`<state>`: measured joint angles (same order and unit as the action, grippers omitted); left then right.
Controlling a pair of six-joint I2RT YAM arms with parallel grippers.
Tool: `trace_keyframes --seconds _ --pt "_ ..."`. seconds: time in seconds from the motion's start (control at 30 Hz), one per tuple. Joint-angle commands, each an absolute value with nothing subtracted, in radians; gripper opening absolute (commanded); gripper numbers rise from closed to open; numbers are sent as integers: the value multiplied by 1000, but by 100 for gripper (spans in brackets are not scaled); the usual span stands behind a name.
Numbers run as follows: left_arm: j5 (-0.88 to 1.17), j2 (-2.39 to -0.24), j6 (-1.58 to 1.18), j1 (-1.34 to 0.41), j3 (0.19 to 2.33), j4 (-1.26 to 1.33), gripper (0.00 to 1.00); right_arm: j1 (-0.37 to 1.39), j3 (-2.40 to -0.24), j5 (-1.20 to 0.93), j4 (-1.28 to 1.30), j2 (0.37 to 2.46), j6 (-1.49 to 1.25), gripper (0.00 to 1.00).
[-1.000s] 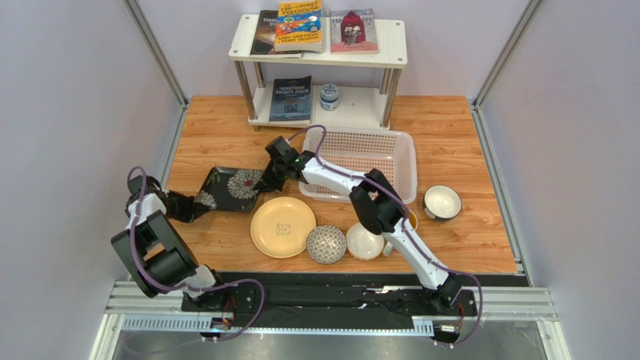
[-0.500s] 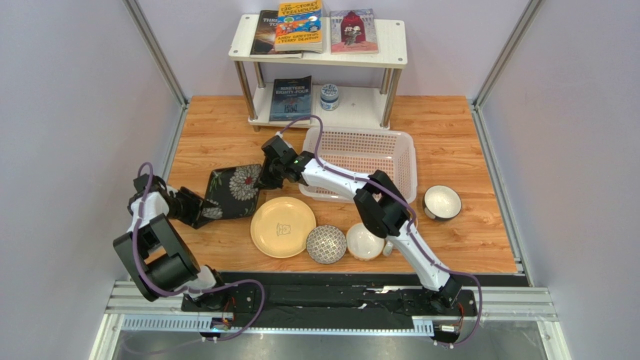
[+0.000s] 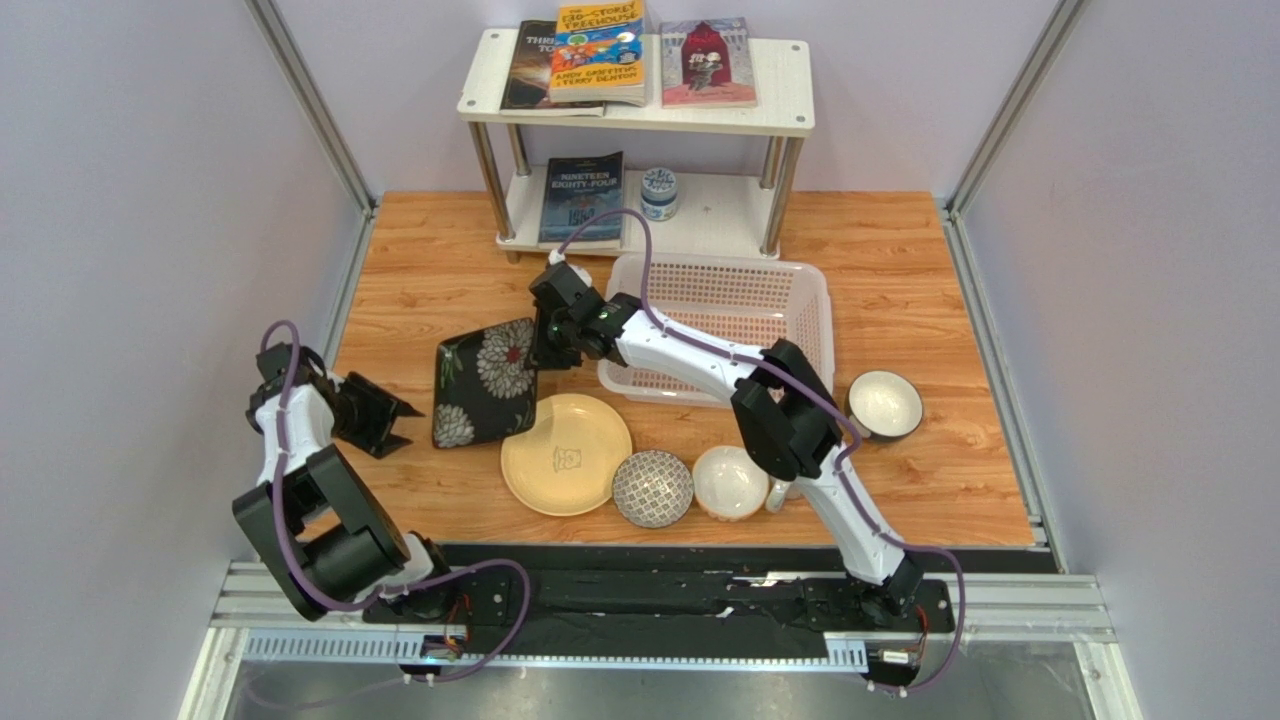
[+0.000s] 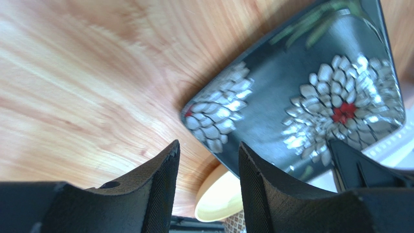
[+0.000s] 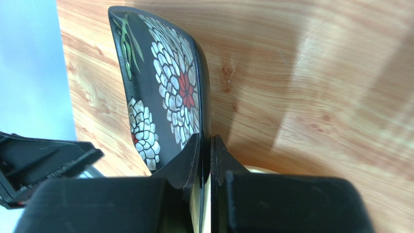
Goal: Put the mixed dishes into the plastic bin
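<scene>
The black square floral plate is tilted up on edge above the wood, with my right gripper shut on its far right rim. In the right wrist view both fingers pinch the plate at its rim, the gripper tight on it. My left gripper stands open to the plate's left, apart from it; its wrist view shows bare jaws before the plate. The plastic bin sits just right of the plate. A yellow plate, grey-patterned bowl, white bowl and dark-outside bowl rest on the table.
A white two-level shelf with books stands at the back, a small blue-and-white jar on its lower level. The right arm stretches over the bin's near rim. Grey walls close in both sides of the wooden table.
My left gripper opened, let go of the floral plate and stayed to its left. My right gripper swung the plate up on edge and a little toward the bin.
</scene>
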<state>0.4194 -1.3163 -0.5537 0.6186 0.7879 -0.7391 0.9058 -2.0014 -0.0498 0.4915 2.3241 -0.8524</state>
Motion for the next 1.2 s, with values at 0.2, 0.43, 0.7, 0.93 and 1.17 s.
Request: trace_keyframes --seconds 0.2,0.43,0.7,0.93,1.17 --pt "357 -1282 -548 649 810 -761 53 907 -2056 -52 396 2123 -770 0" --pt "350 -1279 -542 649 810 -767 52 867 -2036 -74 400 2010 -772 0" --pt "397 -1275 -540 649 799 -753 52 661 -1873 -14 529 1714 -674 0" --pt "466 -1273 -519 638 795 -735 52 440 -1623 -103 575 1549 -630 0" --pt "471 -1278 -511 627 792 -719 50 380 -1464 -176 561 1513 -592 0"
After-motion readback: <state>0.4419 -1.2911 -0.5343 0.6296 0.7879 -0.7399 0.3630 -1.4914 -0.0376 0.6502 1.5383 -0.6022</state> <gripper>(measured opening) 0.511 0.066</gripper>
